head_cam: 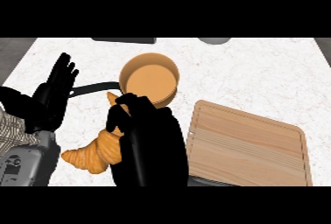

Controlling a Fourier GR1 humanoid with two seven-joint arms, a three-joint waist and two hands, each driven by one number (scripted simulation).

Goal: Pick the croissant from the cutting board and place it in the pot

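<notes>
The right hand [139, 127] was closed around the croissant [97, 153], fingers curled over its middle, and the pastry was up off the wooden cutting board [249, 144], which lay to the right with nothing on it. One golden end of the croissant stuck out low and left of the hand; the other tip peeked out just above the fingers, right beside the pot's rim. The orange pot [152, 81] sat near the middle of the speckled white counter [258, 70], its black handle [93, 87] running out to the left. The croissant was just short of the pot, not in it. Over at the left edge, the left hand [58, 94] rested with its fingers straight and up, holding nothing.
</notes>
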